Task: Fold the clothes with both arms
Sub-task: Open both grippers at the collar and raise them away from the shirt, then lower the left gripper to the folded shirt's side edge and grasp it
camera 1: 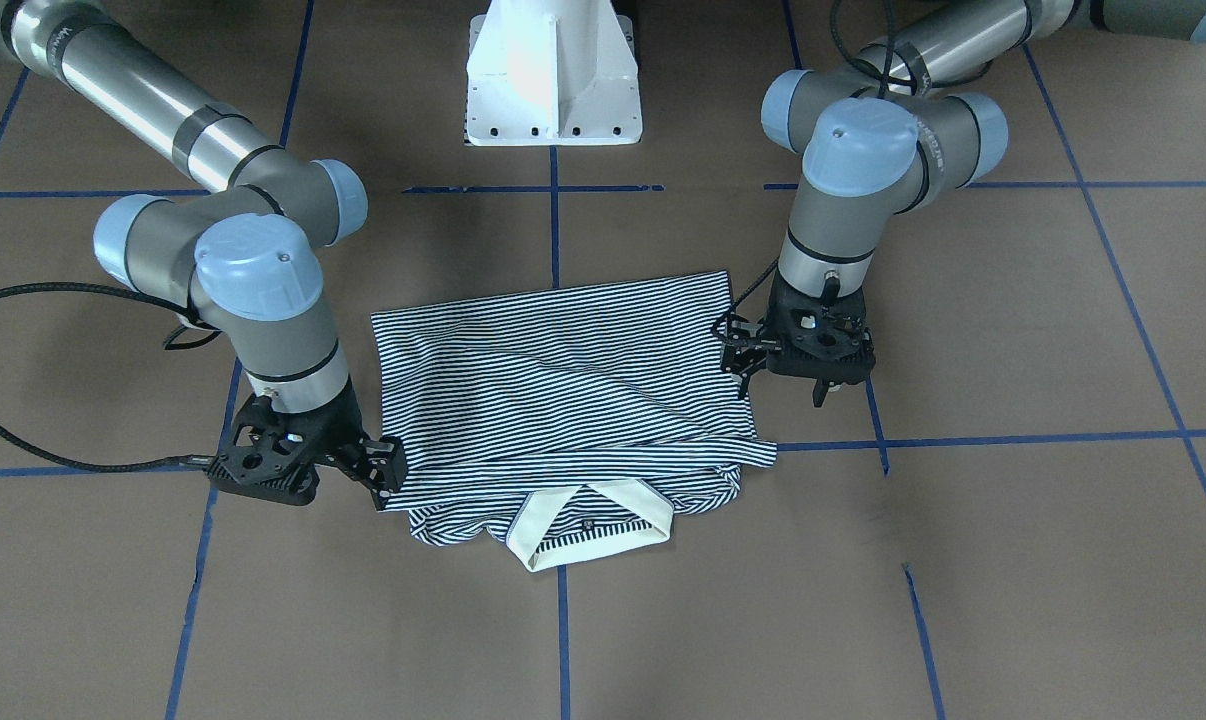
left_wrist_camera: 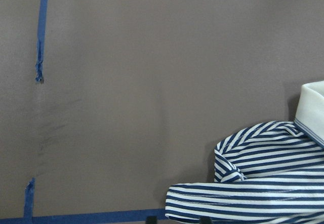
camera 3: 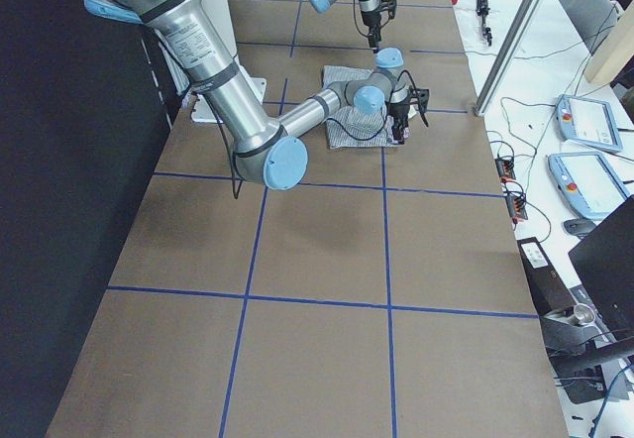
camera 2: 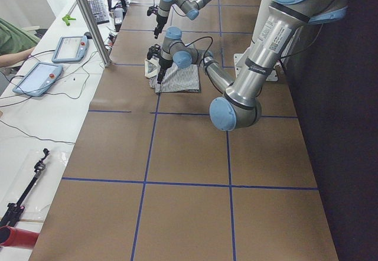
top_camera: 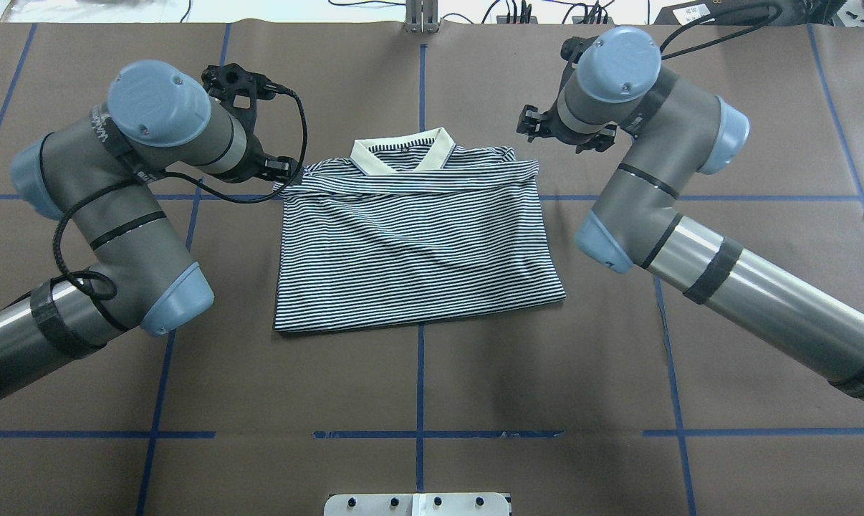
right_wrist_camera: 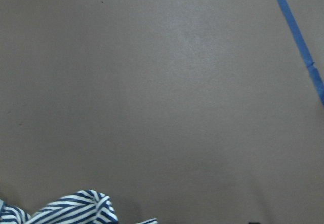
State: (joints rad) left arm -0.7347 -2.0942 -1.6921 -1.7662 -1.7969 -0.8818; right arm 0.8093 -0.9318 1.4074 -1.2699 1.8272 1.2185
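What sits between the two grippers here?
The shirt; its collar end spans the stretch from the left gripper to the right gripper, shown in the overhead view.

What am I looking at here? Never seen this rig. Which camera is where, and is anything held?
Two robot arms stand either side of a white pedestal, over a brown table marked with blue tape. Each arm ends in a black two-finger end effector.

One camera faces the robot, one looks over its shoulders from behind, two look along the table from its ends, and one rides on each wrist.

A striped polo shirt lies flat and looks partly folded, its cream collar away from the robot. The left end effector and right end effector sit at its opposite sides. Neither appears to hold it. Both are open.
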